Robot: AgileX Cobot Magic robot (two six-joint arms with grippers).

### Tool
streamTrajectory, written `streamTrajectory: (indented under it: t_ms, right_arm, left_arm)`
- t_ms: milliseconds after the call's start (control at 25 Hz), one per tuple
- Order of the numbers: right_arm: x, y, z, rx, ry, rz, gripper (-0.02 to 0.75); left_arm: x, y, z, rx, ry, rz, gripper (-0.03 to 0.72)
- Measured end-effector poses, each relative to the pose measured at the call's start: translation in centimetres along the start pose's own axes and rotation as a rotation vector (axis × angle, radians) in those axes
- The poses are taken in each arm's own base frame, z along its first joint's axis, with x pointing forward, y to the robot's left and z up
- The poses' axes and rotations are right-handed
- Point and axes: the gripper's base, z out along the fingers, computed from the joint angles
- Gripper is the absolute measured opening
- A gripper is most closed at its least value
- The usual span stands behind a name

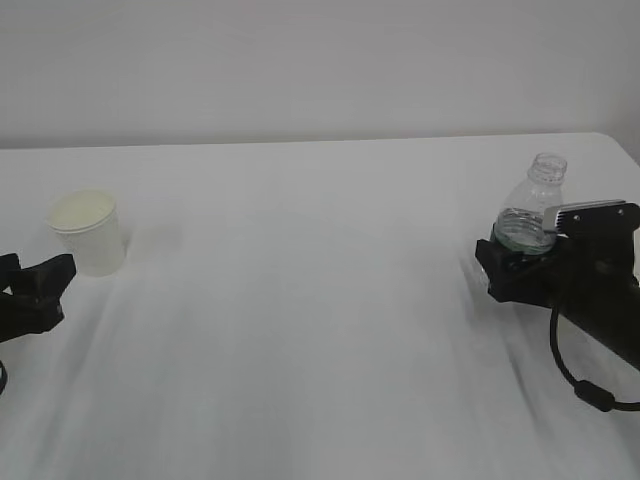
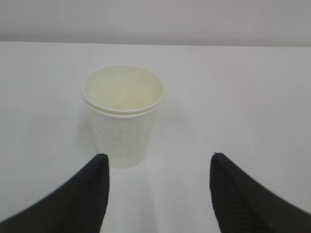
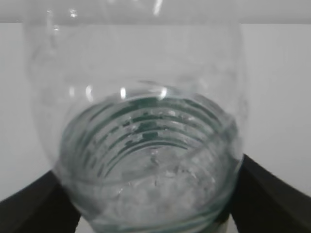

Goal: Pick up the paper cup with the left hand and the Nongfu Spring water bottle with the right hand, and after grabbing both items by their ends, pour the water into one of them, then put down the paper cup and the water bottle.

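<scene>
The white paper cup (image 1: 88, 232) stands upright at the left of the table, and its cream inside (image 2: 124, 94) looks empty. My left gripper (image 1: 55, 285) sits low just in front of it, open. Its fingertips (image 2: 99, 167) stop short of the cup's base, with nothing between them. At the right, the clear capless water bottle (image 1: 535, 205) stands between the spread fingers of my right gripper (image 1: 515, 262). The bottle's ribbed body (image 3: 146, 97) fills the right wrist view, with water (image 3: 155, 189) low inside and a dark finger (image 3: 265, 194) close on each side. I cannot tell whether the fingers touch it.
The white table (image 1: 300, 330) stretches between the two arms. Its far edge meets a plain wall (image 1: 320, 70). The table's right edge runs close behind the bottle. A black cable (image 1: 575, 375) loops under the right arm.
</scene>
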Motion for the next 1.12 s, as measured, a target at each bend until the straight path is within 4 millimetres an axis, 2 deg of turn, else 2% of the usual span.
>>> streamTrajectory:
  t_ms: [400,720,1120]
  right_arm:
    - [-0.14,-0.05,0.28,0.000,-0.008,-0.001,0.632]
    - [-0.14,-0.05,0.28,0.000,-0.008,-0.001,0.530]
    - [-0.13,0.09,0.28,-0.015,-0.007,-0.008,0.471]
  left_arm:
    - [0.00,0.00,0.00,0.000,0.000,0.000,0.462]
    - [0.00,0.00,0.00,0.000,0.000,0.000,0.462]
    - [0.00,0.00,0.00,0.000,0.000,0.000,0.461]
